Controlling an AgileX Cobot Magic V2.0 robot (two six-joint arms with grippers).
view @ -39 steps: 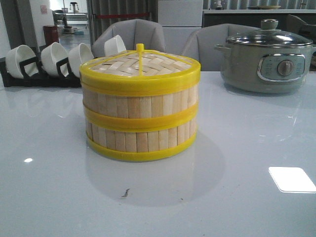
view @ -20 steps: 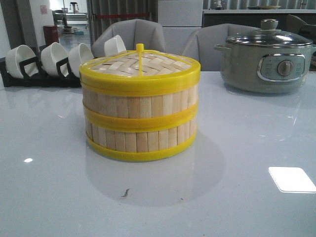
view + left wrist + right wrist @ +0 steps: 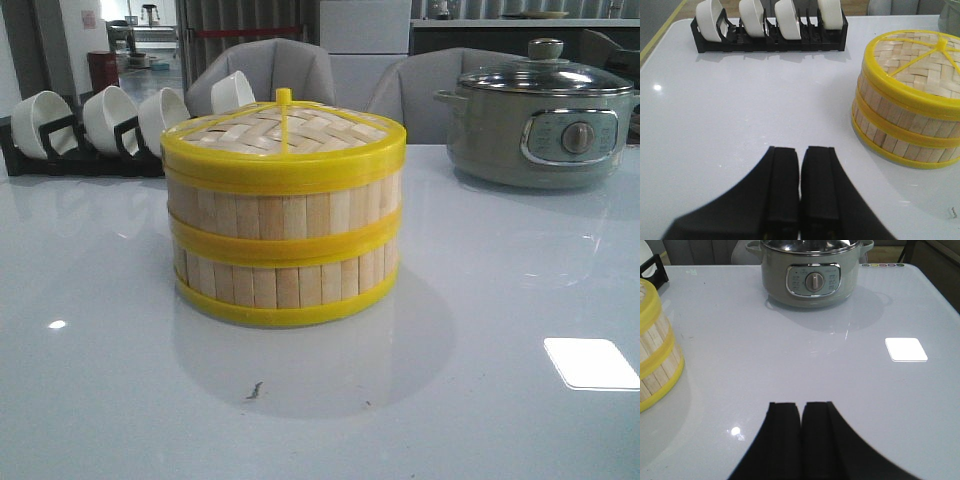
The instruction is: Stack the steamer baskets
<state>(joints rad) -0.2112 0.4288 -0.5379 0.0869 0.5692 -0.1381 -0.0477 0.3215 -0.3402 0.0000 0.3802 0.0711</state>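
Note:
Two steamer baskets [image 3: 284,255] stand stacked one on the other in the middle of the white table, pale bamboo slats between yellow rims. A woven-bamboo lid [image 3: 285,132] with a yellow knob closes the upper one. The stack also shows in the left wrist view as steamer baskets [image 3: 907,112] and at the edge of the right wrist view as steamer baskets [image 3: 654,347]. My left gripper [image 3: 801,150] is shut and holds nothing, apart from the stack over bare table. My right gripper [image 3: 800,405] is also shut and holds nothing, on the stack's other side. Neither arm shows in the front view.
A grey-green electric pot [image 3: 540,125] with a glass lid stands at the back right. A black rack [image 3: 85,140] with several white bowls sits at the back left. Grey chairs [image 3: 270,70] stand behind the table. A bright light patch [image 3: 590,362] lies on the tabletop at front right.

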